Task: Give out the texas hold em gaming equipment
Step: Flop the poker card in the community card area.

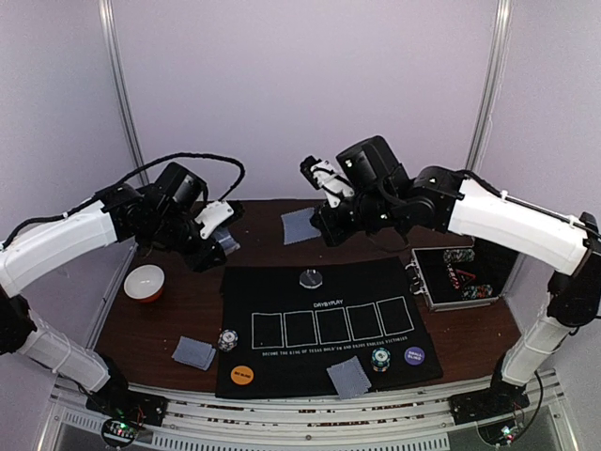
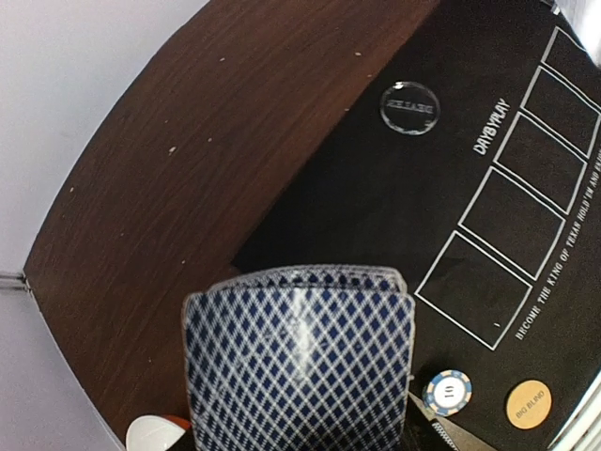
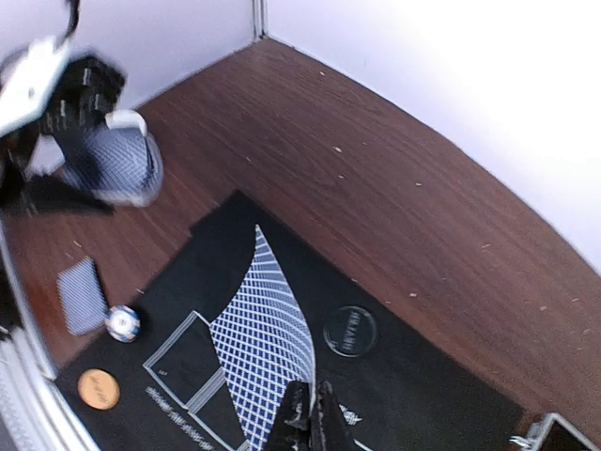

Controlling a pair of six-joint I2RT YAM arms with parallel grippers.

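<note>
My left gripper is shut on a deck of blue-backed playing cards held above the mat's far left corner; the deck hides its fingers in the left wrist view. My right gripper is shut on the edge of a single card, which hangs bent above the black mat. That card shows near the table's back in the top view. On the mat lie the clear dealer disc, an orange disc, a purple disc and two chip stacks.
Face-down cards lie at the front left and at the mat's front edge. A white and red bowl stands at the left. An open silver case with chips sits at the right.
</note>
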